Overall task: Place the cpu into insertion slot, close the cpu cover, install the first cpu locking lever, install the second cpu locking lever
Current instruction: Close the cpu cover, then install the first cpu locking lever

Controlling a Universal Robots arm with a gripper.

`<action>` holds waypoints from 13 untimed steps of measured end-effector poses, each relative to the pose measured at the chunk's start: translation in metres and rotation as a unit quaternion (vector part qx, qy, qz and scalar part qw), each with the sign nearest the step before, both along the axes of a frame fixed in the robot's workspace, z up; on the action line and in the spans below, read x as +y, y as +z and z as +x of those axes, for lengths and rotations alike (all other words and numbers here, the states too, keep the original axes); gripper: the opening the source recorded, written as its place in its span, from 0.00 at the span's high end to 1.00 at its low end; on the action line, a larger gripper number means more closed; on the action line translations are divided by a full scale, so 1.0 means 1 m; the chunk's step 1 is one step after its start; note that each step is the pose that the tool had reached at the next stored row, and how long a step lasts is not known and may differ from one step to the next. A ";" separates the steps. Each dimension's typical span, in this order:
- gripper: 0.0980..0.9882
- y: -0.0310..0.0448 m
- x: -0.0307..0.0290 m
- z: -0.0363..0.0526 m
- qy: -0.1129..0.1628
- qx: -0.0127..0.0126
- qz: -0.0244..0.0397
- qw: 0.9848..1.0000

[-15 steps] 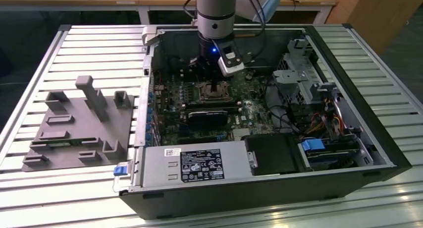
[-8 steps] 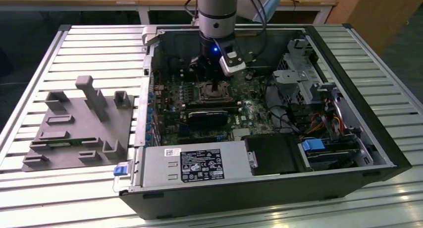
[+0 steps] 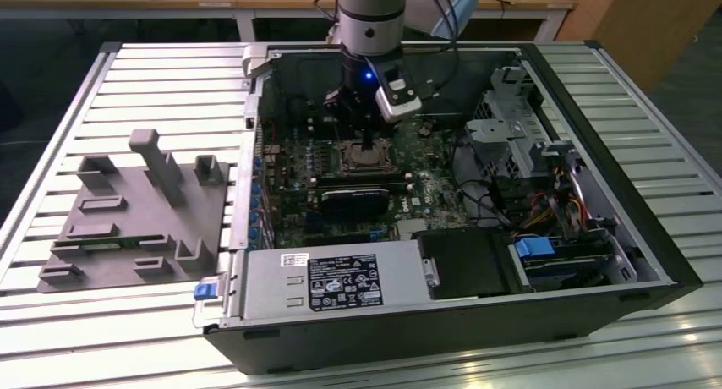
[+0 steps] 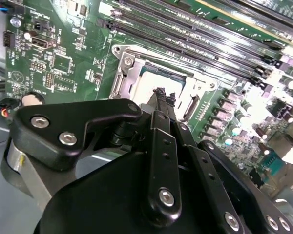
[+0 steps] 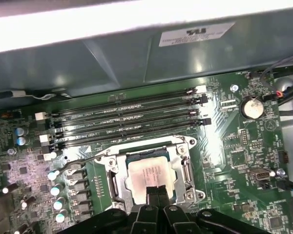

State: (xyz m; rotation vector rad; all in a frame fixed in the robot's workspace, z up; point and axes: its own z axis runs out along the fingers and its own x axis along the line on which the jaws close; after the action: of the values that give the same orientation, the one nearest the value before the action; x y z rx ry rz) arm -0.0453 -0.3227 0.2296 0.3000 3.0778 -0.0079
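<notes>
The cpu (image 5: 150, 173), with a dull silvery top, lies flat in the insertion slot (image 5: 118, 187) on the motherboard. The grey metal cpu cover (image 5: 184, 168) lies down around it, its cut-out showing the chip. A thin wire locking lever (image 5: 83, 160) sticks out from the socket's side with its hooked end free. My gripper (image 5: 155, 191) is shut with nothing between its black fingers. Its tips sit right over the cpu's (image 4: 145, 87) edge; I cannot tell if they touch. In the exterior view the gripper (image 3: 367, 140) hangs straight above the socket inside the open case.
Long black memory slots (image 5: 127, 117) run beside the socket. A coin battery (image 5: 252, 108) and capacitors (image 5: 58, 195) stand nearby. In the case are a black heatsink block (image 3: 355, 201), a power supply (image 3: 338, 279) and a drive cage (image 3: 519, 127). A grey fixture (image 3: 135, 211) lies on the exterior view's left.
</notes>
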 end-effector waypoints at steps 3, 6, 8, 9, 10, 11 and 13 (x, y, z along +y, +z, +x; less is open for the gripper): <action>1.00 0.0054 0.0001 0.0000 0.000 0.000 0.000 1.000; 1.00 0.0092 0.0001 0.0000 0.000 0.000 0.000 1.000; 1.00 0.0092 0.0002 0.0000 0.000 0.000 0.000 1.000; 1.00 0.0100 0.0001 0.0000 0.000 0.000 0.000 1.000; 1.00 0.0107 0.0001 0.0000 0.000 0.000 0.000 1.000; 1.00 0.0108 0.0001 0.0000 0.000 0.000 0.000 1.000; 1.00 0.0109 0.0001 0.0000 0.000 0.000 0.000 1.000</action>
State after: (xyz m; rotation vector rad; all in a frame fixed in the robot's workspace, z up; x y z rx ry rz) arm -0.0453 -0.3225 0.2405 0.3000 3.0775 -0.0078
